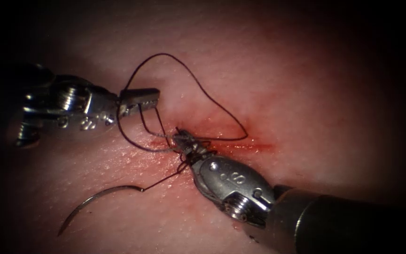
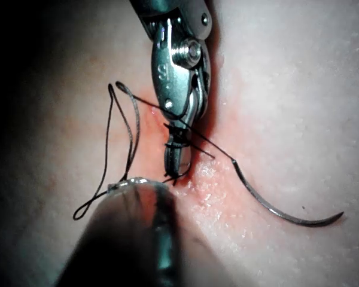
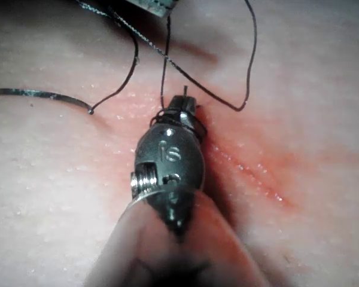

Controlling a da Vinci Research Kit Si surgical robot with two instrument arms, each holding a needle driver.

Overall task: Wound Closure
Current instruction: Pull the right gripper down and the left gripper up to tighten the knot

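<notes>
Left hand (image 1: 139, 98) is clamped on the thread (image 1: 203, 91), holding strands in slack loops up and left of the cut (image 1: 240, 145). Right hand (image 1: 184, 139) sits at the cut's left end with thread wound round its jaws, closed on a short thread end as far as I can judge. Needle (image 1: 95, 200) is free, held by neither, lying flat on the tissue (image 1: 306, 84) left of the cut, not in it; red fluid (image 1: 259, 146) along the cut

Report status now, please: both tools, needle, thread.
Left tool shut on thread. Right tool shut on thread at the cut, loops wound round its fingers. Needle lies free on tissue, left of the cut, not in it.
</notes>
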